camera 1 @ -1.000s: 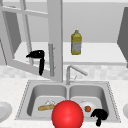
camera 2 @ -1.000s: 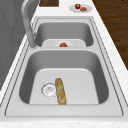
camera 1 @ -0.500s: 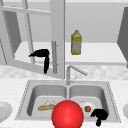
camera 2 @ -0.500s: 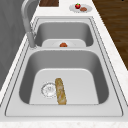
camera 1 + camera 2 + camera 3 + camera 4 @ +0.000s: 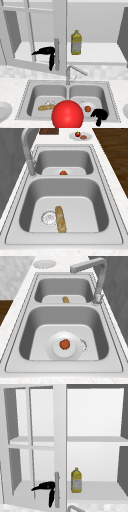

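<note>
A pale speckled bench [image 5: 10, 87] carried a steel double sink [image 5: 67, 85] below a white wall cabinet whose glazed door [image 5: 32, 37] stood swung open over the left half of the bench. The left robot hand [image 5: 47, 53] hovered just beside the door's vertical handle [image 5: 57, 53], its thumb and fingers spread and hanging loose rather than curled round the bar; whether it touched the handle could not be told. On the cabinet's lower shelf [image 5: 100, 53], toward its middle, stood a yellow bottle [image 5: 76, 42] with a pale label too blurred to read. The right robot hand [image 5: 100, 115] hung over the front edge of the right basin, fingers curled and holding nothing, near a white plate [image 5: 65, 346] bearing a small orange-red item [image 5: 65, 344]. A baguette [image 5: 60, 219] lay on the left basin's floor beside its drain [image 5: 48, 218]. A red ball [image 5: 67, 115] floated in front of the sink. The faucet [image 5: 72, 72] rose at the back edge. Another plate [image 5: 80, 135] of food rested at the bench's far right end.
</note>
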{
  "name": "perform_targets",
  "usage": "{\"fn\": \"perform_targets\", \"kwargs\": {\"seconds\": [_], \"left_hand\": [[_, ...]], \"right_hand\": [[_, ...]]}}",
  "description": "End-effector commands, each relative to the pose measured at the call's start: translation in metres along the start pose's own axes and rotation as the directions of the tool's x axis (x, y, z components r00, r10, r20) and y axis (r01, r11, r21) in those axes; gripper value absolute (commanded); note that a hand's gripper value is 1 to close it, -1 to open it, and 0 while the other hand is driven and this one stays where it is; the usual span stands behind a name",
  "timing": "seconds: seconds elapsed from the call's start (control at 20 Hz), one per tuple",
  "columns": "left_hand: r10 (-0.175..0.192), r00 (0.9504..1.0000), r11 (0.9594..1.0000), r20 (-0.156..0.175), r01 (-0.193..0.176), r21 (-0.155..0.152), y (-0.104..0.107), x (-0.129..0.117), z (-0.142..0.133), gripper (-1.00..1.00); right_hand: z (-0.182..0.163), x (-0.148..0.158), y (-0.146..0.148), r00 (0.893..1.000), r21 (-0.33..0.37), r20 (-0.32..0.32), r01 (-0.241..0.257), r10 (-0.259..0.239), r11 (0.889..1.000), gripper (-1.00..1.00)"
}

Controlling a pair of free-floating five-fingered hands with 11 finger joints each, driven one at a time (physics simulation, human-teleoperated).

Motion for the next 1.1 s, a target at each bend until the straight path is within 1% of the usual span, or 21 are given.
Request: {"fn": "perform_targets", "kwargs": {"seconds": [0.0,0.2,0.3,0.6,0.7,0.8,1.05], "left_hand": [[0.007,0.9996,0.9999,-0.027,-0.007,0.009,0.002,0.000,-0.029,-1.00],[0.016,0.9966,0.9998,-0.081,-0.015,0.015,0.006,-0.011,-0.046,-1.00],[0.018,0.9947,0.9997,-0.101,-0.016,0.017,0.008,-0.013,-0.056,-1.00],[0.012,0.9867,0.9998,-0.162,-0.009,0.018,0.009,-0.025,-0.088,-1.00],[0.010,0.9831,0.9998,-0.183,-0.007,0.017,0.009,-0.030,-0.099,-1.00],[0.009,0.9784,0.9998,-0.207,-0.005,0.017,0.010,-0.034,-0.110,-1.00],[0.007,0.9635,0.9998,-0.268,-0.002,0.018,0.012,-0.046,-0.134,-1.00]], "right_hand": [[0.000,0.000,0.000,1.000,0.000,0.000,0.000,0.000,1.000,0.00],[0.000,0.000,0.000,1.000,0.000,0.000,0.000,0.000,1.000,0.00],[0.000,0.000,0.000,1.000,0.000,0.000,0.000,0.000,1.000,0.00],[0.000,0.000,0.000,1.000,0.000,0.000,0.000,0.000,1.000,0.00],[0.000,0.000,0.000,1.000,0.000,0.000,0.000,0.000,1.000,0.00],[0.000,0.000,0.000,1.000,0.000,0.000,0.000,0.000,1.000,0.00],[0.000,0.000,0.000,1.000,0.000,0.000,0.000,0.000,1.000,0.00]]}}
